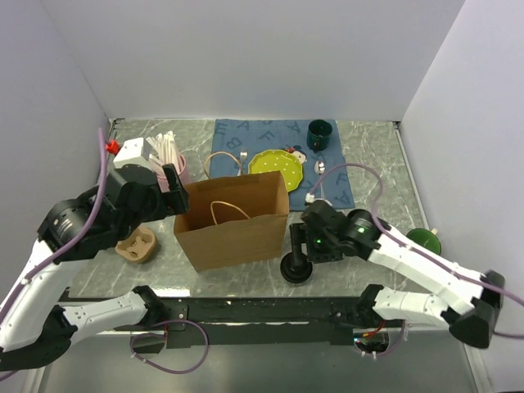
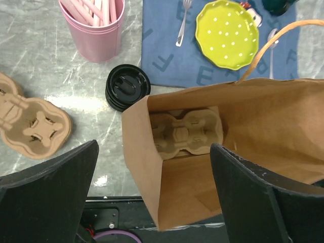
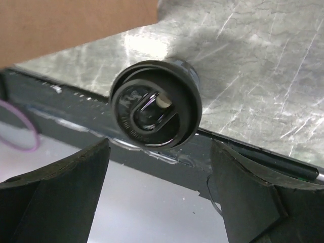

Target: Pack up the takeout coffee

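Presently the takeout coffee (image 1: 295, 268) stands on the surface (image 1: 385, 168) at its near edge, just right of the paper bag (image 1: 233, 229). The right jaws are spread open above it, gripping nothing. They should be lowered squarely around the cup below its lid and closed gently, so that it is not tipped. The left jaws are open over the bag's left end.

1. A grey-green marbled tabletop (image 1: 385, 155) is filling the middle of the top view, with pale veins running across it.
2. Plain white walls are closing it in on three sides: a back wall (image 1: 262, 57), a left wall (image 1: 41, 106) and a right wall (image 1: 475, 106).
3. A black rail (image 1: 262, 309) is running along the tabletop's near edge.
4. Soft light is glancing off the stone in bright patches.
5. A pale grey surface (image 1: 270, 368) is lying below the rail.
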